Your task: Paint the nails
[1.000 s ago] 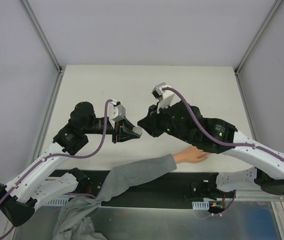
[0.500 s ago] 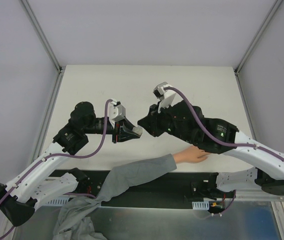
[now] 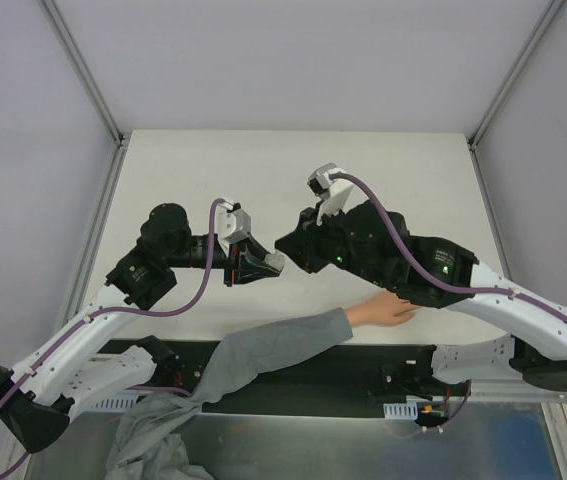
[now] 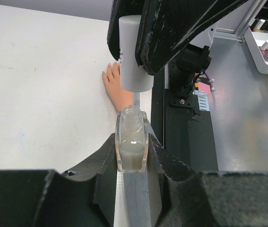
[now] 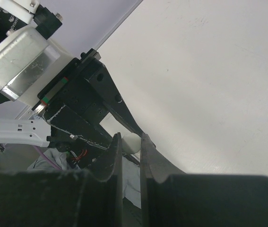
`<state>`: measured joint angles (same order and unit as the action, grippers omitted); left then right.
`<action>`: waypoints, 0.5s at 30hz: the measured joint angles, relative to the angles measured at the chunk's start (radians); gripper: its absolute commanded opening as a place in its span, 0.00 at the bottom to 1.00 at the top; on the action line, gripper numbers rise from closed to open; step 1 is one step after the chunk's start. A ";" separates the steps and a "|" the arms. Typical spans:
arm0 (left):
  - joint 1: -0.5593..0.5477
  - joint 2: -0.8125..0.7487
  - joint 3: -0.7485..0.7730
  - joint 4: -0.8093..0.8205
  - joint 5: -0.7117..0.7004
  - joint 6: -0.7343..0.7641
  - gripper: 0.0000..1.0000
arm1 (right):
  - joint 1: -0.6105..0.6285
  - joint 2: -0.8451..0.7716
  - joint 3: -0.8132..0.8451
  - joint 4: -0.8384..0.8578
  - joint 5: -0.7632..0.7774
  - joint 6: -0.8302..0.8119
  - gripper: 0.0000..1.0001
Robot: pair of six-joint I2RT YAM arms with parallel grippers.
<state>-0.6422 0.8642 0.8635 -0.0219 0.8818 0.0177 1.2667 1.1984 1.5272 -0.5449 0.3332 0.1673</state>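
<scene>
Left wrist view: my left gripper clamps the polish bottle upright so my right gripper, pinching its cap, can draw the brush; hand lies at 12 o'clock.

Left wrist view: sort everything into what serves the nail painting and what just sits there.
Job in hand:
polish bottle, clamped in the left gripper
white cap, pinched in the right gripper
peach hand

Lying about:
tray of spare bottles
grey metal bench
</scene>
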 measured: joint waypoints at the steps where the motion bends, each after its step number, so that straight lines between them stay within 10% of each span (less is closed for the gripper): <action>1: 0.000 0.000 0.000 0.000 0.000 0.000 0.00 | 0.000 -0.001 0.000 0.000 0.000 0.000 0.01; 15: 0.000 0.005 0.000 0.000 0.000 0.000 0.00 | 0.000 -0.035 -0.011 0.013 0.026 0.000 0.01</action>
<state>-0.6422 0.8692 0.8635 -0.0216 0.8818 0.0177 1.2667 1.1633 1.5158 -0.5323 0.3588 0.1673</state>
